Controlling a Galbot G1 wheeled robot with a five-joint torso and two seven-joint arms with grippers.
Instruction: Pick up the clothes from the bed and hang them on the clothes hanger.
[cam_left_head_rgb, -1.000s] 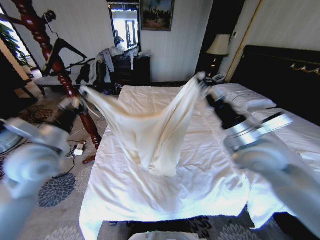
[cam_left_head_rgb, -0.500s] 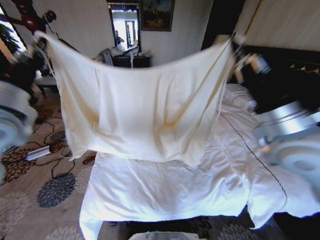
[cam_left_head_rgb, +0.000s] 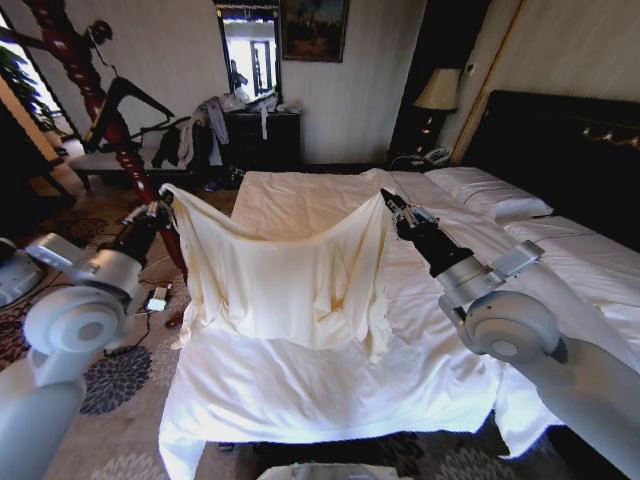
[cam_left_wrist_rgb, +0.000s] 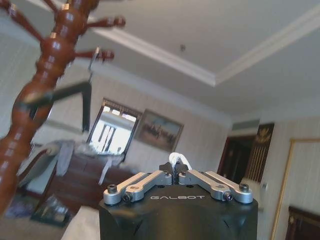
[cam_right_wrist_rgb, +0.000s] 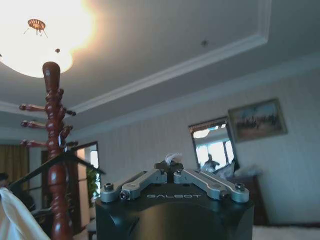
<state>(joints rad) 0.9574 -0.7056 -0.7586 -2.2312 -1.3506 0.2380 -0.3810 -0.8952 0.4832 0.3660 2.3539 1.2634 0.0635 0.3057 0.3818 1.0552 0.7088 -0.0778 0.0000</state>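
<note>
- The clothes (cam_left_head_rgb: 285, 275), one pale cream-yellow garment, were held spread in the air above the near half of the bed (cam_left_head_rgb: 300, 385), stretched between the two grippers.
- The top edge sagged in a shallow curve between its two held corners; the body hung down in loose folds, and the lower hem was seen just above the white quilt, whether touching it could not be told.
- The left corner was pinched by the left gripper (cam_left_head_rgb: 163, 203), raised at the left edge of the bed. In the left wrist view the left gripper (cam_left_wrist_rgb: 174, 171) was closed tight on a small tuft of pale fabric (cam_left_wrist_rgb: 174, 158) showing above the fingertips.
- The right corner was pinched by the right gripper (cam_left_head_rgb: 386, 198), held over the middle of the bed at about the same height as the left. In the right wrist view the right gripper (cam_right_wrist_rgb: 168, 167) was likewise closed, with a pale scrap of cloth (cam_right_wrist_rgb: 173, 157) caught between the tips.
- The clothes hanger (cam_left_head_rgb: 128, 102), black, was seen hung on the reddish-brown wooden pole (cam_left_head_rgb: 100, 100), to the far left, beyond the left gripper and apart from the garment.
- The same pole (cam_left_wrist_rgb: 37, 100) stood close by in the left wrist view, with the hanger (cam_left_wrist_rgb: 65, 95) hooked on a peg.
- Grey and dark garments (cam_left_head_rgb: 195, 135) lay heaped by a dark dresser (cam_left_head_rgb: 260, 135) at the far wall.
- A lamp (cam_left_head_rgb: 438, 90) stood to the far right, beside the black headboard (cam_left_head_rgb: 560, 150).
</note>
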